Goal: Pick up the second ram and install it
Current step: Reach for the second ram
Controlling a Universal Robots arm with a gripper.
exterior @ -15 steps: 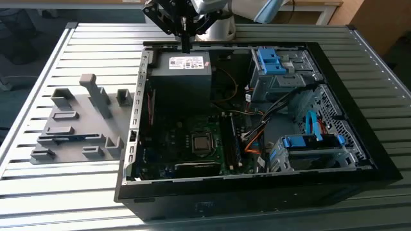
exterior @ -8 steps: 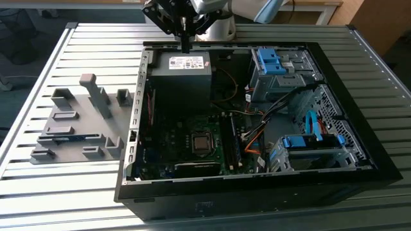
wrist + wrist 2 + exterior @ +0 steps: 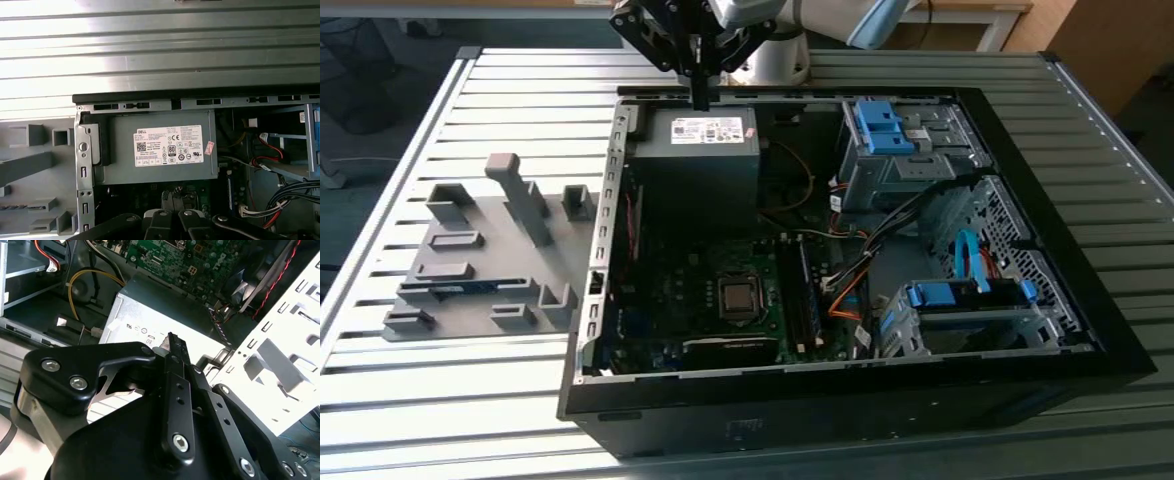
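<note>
The second ram [image 3: 460, 289] is a thin blue-green strip lying in a slot of the grey fixture [image 3: 480, 255], on the exterior view's left beside the open computer case [image 3: 854, 250]. My gripper [image 3: 700, 97] hangs over the case's far rim, above the grey power supply [image 3: 700, 140] and well away from the ram. Its fingers point down. In the second wrist view the gripper [image 3: 172, 340] has its fingers pressed together with nothing between them. A green memory board [image 3: 809, 300] stands on the motherboard [image 3: 720, 300].
Drive cages with blue latches [image 3: 887, 130] and bundled cables [image 3: 854, 270] fill the case on the exterior view's right. The fixture's upright blocks [image 3: 520, 195] rise beside the case wall. Everything rests on a ribbed metal table [image 3: 454, 400]. The power supply [image 3: 160, 147] lies below the wrist.
</note>
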